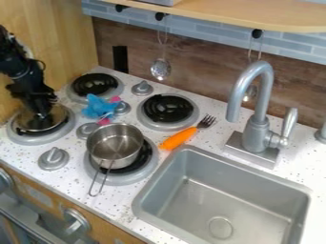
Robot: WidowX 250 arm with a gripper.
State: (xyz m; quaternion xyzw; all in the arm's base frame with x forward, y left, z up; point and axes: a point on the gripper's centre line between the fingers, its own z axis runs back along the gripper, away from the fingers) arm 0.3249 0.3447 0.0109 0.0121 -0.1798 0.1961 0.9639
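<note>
The black gripper (pixel 42 113) hangs down at the left, right over the middle of a round metal lid (pixel 51 123) on the front-left burner. It covers the lid's centre, and whether it grasps a knob there cannot be made out. To its right, a blue cloth-like toy with pink ends (pixel 98 106) lies between the burners and knobs. A small steel saucepan (pixel 115 145) stands upright on the front-right burner, its wire handle pointing toward the front edge. Beside that burner, a fork with an orange handle (pixel 179 138) lies near the sink corner.
Two black-coiled back burners (pixel 168 108) and several grey knobs (pixel 54 157) share the speckled counter (pixel 72 183). At the right are a grey sink (pixel 223 209) and a tall faucet (pixel 258 119). A slotted spoon (pixel 160 69) hangs on the back wall, below a wooden shelf (pixel 235 14).
</note>
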